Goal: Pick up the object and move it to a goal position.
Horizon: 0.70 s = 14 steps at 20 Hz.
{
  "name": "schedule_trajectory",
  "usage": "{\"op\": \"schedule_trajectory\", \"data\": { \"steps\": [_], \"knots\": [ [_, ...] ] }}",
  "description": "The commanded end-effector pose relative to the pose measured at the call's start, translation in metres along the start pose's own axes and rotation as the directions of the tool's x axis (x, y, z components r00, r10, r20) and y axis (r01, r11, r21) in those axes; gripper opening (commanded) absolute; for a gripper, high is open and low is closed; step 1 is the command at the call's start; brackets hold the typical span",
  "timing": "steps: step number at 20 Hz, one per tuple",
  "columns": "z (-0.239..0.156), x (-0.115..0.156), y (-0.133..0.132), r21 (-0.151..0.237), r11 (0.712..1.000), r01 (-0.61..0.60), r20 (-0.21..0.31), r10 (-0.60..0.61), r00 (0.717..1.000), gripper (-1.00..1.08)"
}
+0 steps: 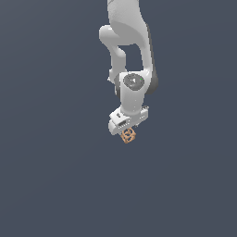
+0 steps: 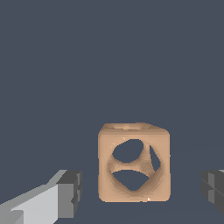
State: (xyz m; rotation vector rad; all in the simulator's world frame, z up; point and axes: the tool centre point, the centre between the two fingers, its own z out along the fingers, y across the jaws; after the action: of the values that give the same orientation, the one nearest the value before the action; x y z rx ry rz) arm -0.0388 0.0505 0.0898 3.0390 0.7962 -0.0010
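My gripper (image 1: 127,132) stands wide open around the object (image 2: 134,162), holding nothing. The object sits between my jaws with clear gaps on both sides, so neither pad (image 2: 71,192) touches it. By my judgement coming down further, closing, lifting and carrying to the goal are all left; no goal marker shows. The object (image 1: 128,135) is a small orange-tan cube with rounded edges and large round holes through its faces, hollow inside, far smaller than my white hand.
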Motion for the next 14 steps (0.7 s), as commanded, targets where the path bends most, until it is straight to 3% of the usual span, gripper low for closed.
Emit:
{"op": "schedule_trajectory", "data": {
  "steps": [1, 14],
  "knots": [
    [0.001, 0.000, 0.000, 0.000, 1.000, 0.000, 0.000, 0.000, 1.000, 1.00],
    [0.048, -0.001, -0.001, 0.000, 1.000, 0.006, -0.001, -0.006, 1.000, 1.00]
  ]
}}
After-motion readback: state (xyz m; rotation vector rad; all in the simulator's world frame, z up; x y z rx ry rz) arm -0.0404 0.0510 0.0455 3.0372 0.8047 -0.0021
